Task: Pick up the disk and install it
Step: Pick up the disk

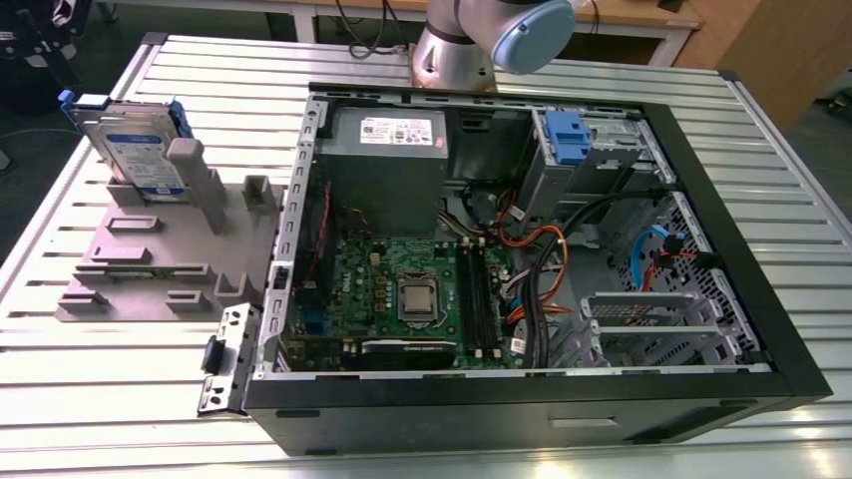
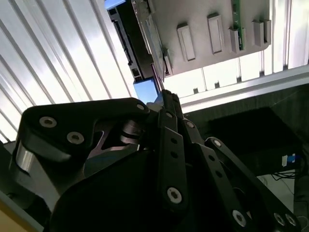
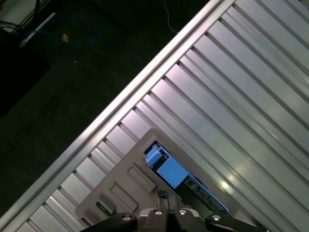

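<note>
The disk stands on edge in a slot at the far end of the grey holder, on the exterior view's left. Its white-and-blue label faces the camera and a blue frame runs along its edges. In the first wrist view the disk sits close to my gripper's fingertips. In the second wrist view my gripper points down at the disk's edge. The fingers are pressed together with nothing between them.
An open computer case lies on the slatted metal table, on the exterior view's right of the holder. Inside are a grey metal box, a mainboard, cables and a drive bay with a blue latch.
</note>
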`<state>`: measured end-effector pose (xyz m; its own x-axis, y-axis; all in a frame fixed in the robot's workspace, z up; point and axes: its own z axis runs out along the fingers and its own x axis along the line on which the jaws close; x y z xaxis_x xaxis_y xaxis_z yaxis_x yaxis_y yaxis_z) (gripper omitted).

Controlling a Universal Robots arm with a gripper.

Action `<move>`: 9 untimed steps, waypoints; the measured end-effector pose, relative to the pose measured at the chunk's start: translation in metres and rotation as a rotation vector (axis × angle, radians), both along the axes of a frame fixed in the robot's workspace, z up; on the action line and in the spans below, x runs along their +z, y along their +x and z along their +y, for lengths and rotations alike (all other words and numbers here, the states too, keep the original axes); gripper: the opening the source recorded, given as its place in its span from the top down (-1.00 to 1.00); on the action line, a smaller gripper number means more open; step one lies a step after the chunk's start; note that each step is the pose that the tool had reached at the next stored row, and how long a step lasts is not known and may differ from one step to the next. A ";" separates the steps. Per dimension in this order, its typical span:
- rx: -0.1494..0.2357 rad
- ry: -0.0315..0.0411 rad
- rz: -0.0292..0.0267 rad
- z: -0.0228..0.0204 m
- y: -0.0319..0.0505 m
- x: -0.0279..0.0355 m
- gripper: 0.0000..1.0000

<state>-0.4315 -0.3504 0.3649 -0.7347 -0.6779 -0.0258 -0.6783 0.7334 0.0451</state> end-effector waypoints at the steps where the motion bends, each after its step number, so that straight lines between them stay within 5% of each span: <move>1: 0.014 0.0000 0.0000 0.0000 0.0000 0.0000 0.79; 9: 0.140 0.0000 -0.0003 0.0003 0.0001 -0.0003 0.79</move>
<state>-0.4315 -0.3501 0.3646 -0.6330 -0.7737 -0.0260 -0.7740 0.6316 0.0449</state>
